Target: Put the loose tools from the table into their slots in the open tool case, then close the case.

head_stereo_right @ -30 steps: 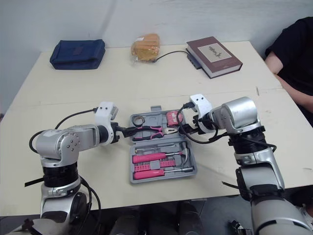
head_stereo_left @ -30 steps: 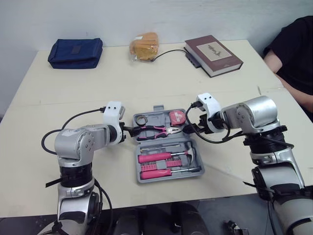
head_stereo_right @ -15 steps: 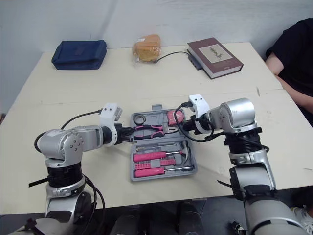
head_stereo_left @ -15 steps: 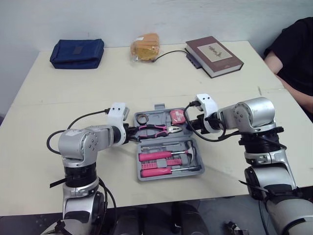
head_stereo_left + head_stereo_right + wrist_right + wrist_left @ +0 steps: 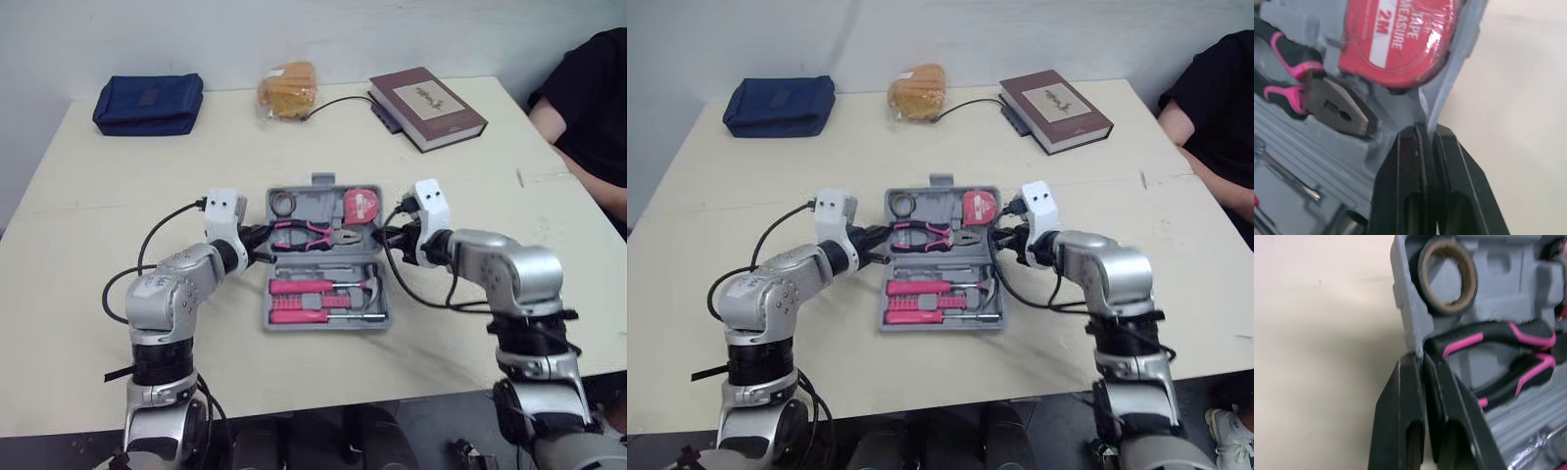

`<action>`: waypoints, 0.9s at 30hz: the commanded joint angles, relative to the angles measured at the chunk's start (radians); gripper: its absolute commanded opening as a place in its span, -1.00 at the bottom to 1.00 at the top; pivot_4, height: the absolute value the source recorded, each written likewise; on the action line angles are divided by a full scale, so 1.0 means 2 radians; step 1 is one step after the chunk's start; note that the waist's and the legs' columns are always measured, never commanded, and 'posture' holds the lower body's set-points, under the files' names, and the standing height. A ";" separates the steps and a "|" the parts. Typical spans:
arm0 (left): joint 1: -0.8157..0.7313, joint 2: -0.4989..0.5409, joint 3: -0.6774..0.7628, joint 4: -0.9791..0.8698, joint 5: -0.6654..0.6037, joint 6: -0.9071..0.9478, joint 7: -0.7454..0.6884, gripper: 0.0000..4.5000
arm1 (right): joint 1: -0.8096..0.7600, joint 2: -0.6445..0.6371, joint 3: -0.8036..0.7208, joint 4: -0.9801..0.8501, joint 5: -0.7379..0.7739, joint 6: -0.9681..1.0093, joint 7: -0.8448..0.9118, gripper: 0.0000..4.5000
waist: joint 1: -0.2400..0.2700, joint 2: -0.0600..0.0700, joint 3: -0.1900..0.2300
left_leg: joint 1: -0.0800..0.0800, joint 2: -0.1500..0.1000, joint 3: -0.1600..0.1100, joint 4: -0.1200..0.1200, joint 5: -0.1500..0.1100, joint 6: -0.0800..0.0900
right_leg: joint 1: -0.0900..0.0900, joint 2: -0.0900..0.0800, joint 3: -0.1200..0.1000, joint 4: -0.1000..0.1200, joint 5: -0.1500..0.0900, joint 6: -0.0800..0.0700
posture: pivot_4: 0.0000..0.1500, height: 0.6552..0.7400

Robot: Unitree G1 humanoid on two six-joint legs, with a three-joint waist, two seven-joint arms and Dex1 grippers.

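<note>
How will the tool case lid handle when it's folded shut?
The lid looks like stiff moulded plastic, so probably won't flex. Likely heavy: it carries pliers, a tape measure and tape roll. The case may slide on the table.

Grey plastic tool case point(image 5: 325, 324) lies open and flat on the bench. Its far half holds a tape roll point(image 5: 285, 204), pink-and-black pliers point(image 5: 312, 233) and a red tape measure point(image 5: 361, 206); its near half holds a pink-handled screwdriver and a hammer point(image 5: 370, 290)
</note>
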 commanded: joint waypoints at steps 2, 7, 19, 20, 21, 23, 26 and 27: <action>0.026 0.044 -0.021 0.013 0.054 -0.146 -0.020 -0.96 | 0.043 -0.022 0.028 0.019 -0.057 -0.195 0.029 -1.00 | -0.001 0.000 0.000 | 0.000 0.000 0.000 0.000 0.000 0.000 | 0.000 0.000 0.000 0.000 0.000 0.000 | 1.00 1.00; 0.075 0.079 -0.042 0.042 0.093 -0.283 -0.032 -0.96 | 0.084 -0.037 0.045 0.076 -0.118 -0.400 0.030 -1.00 | -0.001 0.000 0.000 | 0.001 0.000 0.000 0.000 0.000 0.000 | 0.000 0.000 0.001 0.000 0.000 0.000 | 1.00 1.00; 0.166 0.126 -0.033 0.078 0.145 -0.560 -0.035 -0.35 | 0.147 -0.077 0.062 0.176 -0.240 -0.671 -0.067 -0.84 | 0.000 0.000 0.000 | 0.004 0.002 0.000 -0.001 0.000 0.001 | 0.000 -0.001 0.003 0.000 0.000 0.000 | 1.00 1.00; 0.167 0.127 -0.030 0.077 0.144 -0.563 -0.034 -0.15 | 0.149 -0.079 0.063 0.179 -0.244 -0.681 -0.069 -0.65 | 0.000 0.000 0.000 | 0.004 0.002 0.000 -0.001 0.000 0.001 | 0.000 -0.001 0.003 0.000 0.000 0.000 | 1.00 1.00; 0.169 0.127 -0.028 0.077 0.143 -0.565 -0.034 0.05 | 0.151 -0.081 0.064 0.180 -0.248 -0.690 -0.070 -0.47 | 0.000 0.000 0.000 | 0.004 0.002 0.000 0.000 0.000 0.001 | 0.000 -0.001 0.003 0.000 0.000 0.000 | 1.00 1.00; 0.183 0.133 -0.017 0.066 0.133 -0.572 -0.046 0.44 | 0.161 -0.097 0.062 0.186 -0.267 -0.720 -0.077 -0.05 | 0.000 0.000 0.000 | 0.004 0.002 0.000 0.000 0.000 0.001 | 0.000 -0.001 0.003 0.000 0.000 0.000 | 1.00 1.00; 0.229 0.158 0.016 0.044 0.121 -0.558 -0.066 1.00 | 0.186 -0.132 0.040 0.195 -0.279 -0.734 -0.089 0.68 | -0.004 0.000 0.000 | 0.005 0.003 0.001 -0.001 -0.001 0.001 | 0.000 -0.001 0.004 0.000 0.000 0.000 | 1.00 1.00; 0.250 0.164 0.039 0.040 0.104 -0.547 -0.071 1.00 | 0.198 -0.146 0.029 0.197 -0.273 -0.739 -0.088 0.90 | -0.004 0.000 0.000 | 0.005 0.003 0.001 -0.001 -0.001 0.001 | 0.000 -0.001 0.004 0.000 0.000 0.000 | 1.00 1.00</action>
